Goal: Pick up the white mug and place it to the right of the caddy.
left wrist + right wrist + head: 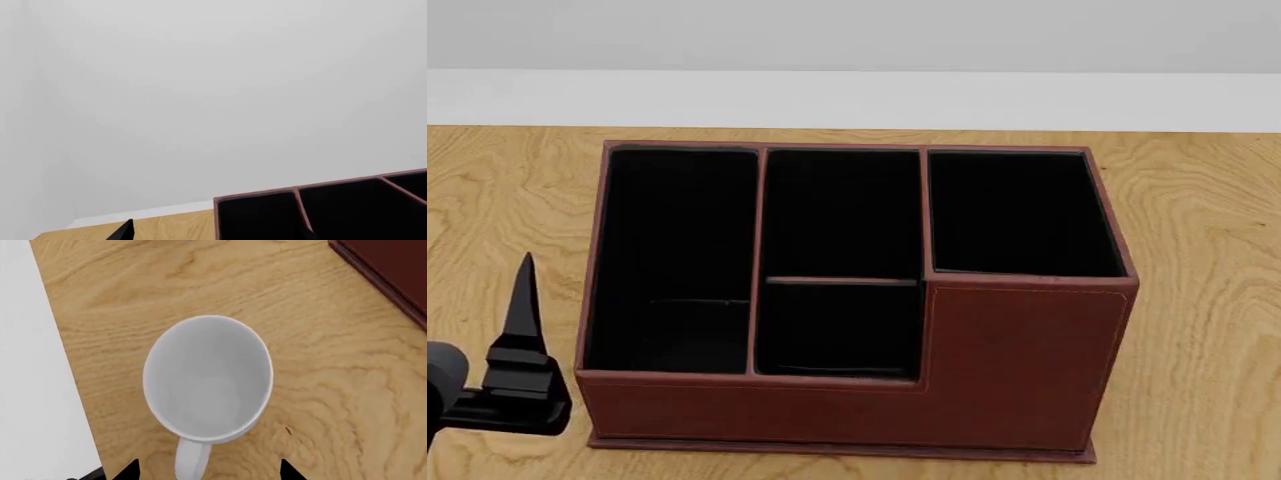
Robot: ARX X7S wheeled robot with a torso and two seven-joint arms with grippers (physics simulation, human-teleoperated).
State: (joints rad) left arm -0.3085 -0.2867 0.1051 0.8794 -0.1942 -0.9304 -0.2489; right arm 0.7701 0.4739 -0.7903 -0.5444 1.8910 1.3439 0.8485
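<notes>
Looking out from the head camera, I have a pale grey wall (854,35) across the back, with a white strip (854,98) along its foot where it meets the wooden table (1214,300). The tabletop is light oak-coloured with strong swirling grain, and it fills most of what I see. The left wrist camera shows mostly that same plain wall and a corner of the room.

The caddy (1014,370) sits square in the middle of the head view, reddish-brown, its black-lined compartments open upward: a long one on the left, two stacked in the middle, a taller one at the back right, with a stepped front.

The white mug (207,382) appears only in my right wrist camera. It stands upright on the wood, its mouth facing the lens, its handle pointing toward the bottom of the frame. A corner of the caddy's base lies well apart from it, and the table's edge runs near its other side.

My left gripper (523,320) hovers just beside the caddy's left wall; one dark finger points up, and I cannot tell how its jaws stand. My right gripper (207,471) is spread wide, its two black fingertips (287,470) flanking the handle without touching it.
</notes>
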